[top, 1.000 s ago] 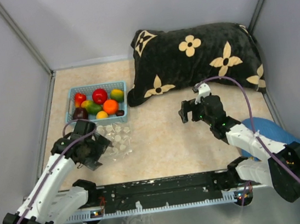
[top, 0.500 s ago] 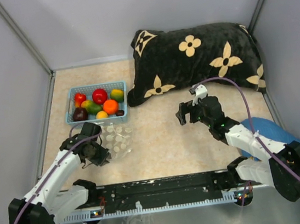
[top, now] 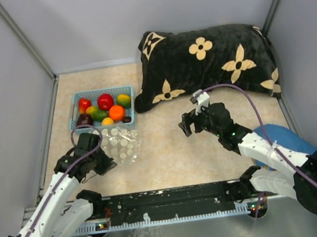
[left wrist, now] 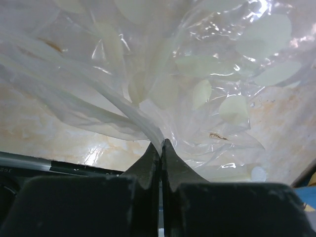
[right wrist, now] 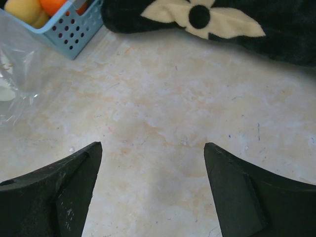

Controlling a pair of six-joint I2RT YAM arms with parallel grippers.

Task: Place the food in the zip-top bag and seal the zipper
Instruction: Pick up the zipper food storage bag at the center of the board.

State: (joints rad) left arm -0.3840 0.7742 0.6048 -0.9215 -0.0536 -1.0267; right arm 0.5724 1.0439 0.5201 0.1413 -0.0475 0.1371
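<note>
Clear dotted plastic of the zip-top bag lies crumpled on the counter, just in front of the blue basket that holds the toy food. The left claw is pinched together on a fold of the bag's near edge. The right claw hangs spread apart over bare counter, near the black flowered pillow.

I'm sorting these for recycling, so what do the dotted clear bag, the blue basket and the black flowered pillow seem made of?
The zip-top bag: thin glossy clear plastic film, judging by crinkles, glare and folds bunched in the left pincer. The basket: likely rigid moulded plastic, smooth light blue with rows of holes. The pillow: probably soft plush fabric, matte and puffy.
</note>
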